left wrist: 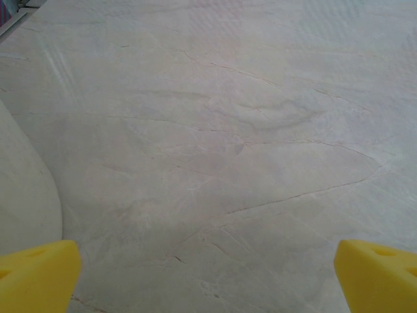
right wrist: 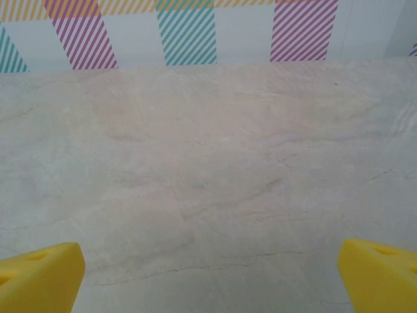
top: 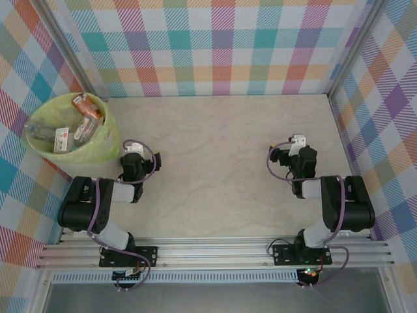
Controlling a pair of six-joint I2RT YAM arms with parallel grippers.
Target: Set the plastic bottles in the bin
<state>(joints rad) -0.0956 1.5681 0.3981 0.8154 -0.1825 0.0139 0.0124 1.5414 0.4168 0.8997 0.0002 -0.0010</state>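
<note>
Left gripper (left wrist: 208,277): jaws spread wide, holding nothing; two yellow fingertips (left wrist: 39,270) sit in the bottom corners of the left wrist view, with pale marbled tabletop between them.
Right gripper (right wrist: 210,277): also spread wide and holding nothing, its yellow fingertips (right wrist: 381,277) far apart over the same tabletop.
Bin from the left gripper: the bin (top: 98,155) stands just beside the left gripper, on its left at the table's far-left corner (its pale curved side (left wrist: 26,189) shows at the left edge of the wrist view).
Bin from the right gripper: well apart, across the table.
Plastic bottles (top: 83,117): lying inside the bin on the yellow-green bag, at least three visible, tilted and overlapping.
Labels: one bottle carries an orange label, another (top: 62,138) a white and red one; the writing is too small to read.
Table (top: 215,143): light stone pattern with thin darker veins.
Walls (top: 215,45): pastel plaid panels on three sides, striped in pink, teal, orange and purple.
Near edge: silver rails (top: 215,253) carry both arm bases.
</note>
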